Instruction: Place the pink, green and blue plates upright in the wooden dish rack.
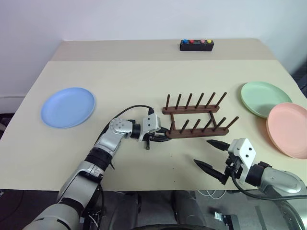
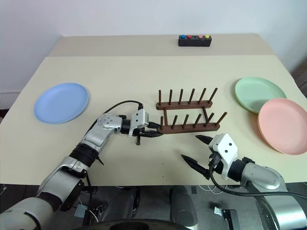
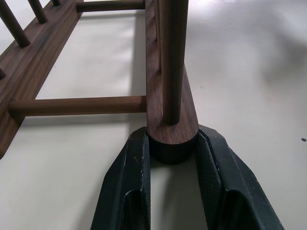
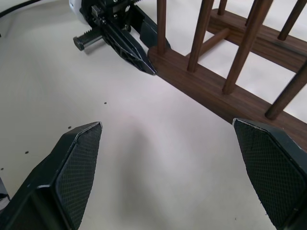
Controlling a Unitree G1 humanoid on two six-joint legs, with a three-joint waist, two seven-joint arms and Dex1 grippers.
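Observation:
The wooden dish rack (image 1: 194,120) stands mid-table, its pegs empty. My left gripper (image 1: 160,136) is shut on the rounded left end of the rack's near base bar (image 3: 171,125), one black finger (image 3: 136,163) on each side. My right gripper (image 1: 208,154) hovers open just in front of the rack's right half, nothing between its fingers (image 4: 79,148). The blue plate (image 1: 68,107) lies flat at the table's left. At the right, the green plate (image 1: 264,98) lies flat with the pink plate (image 1: 290,128) partly overlapping its near edge.
A small black box with coloured buttons (image 1: 196,45) sits at the far edge of the beige table (image 1: 124,81). The pink plate lies close to the table's right edge.

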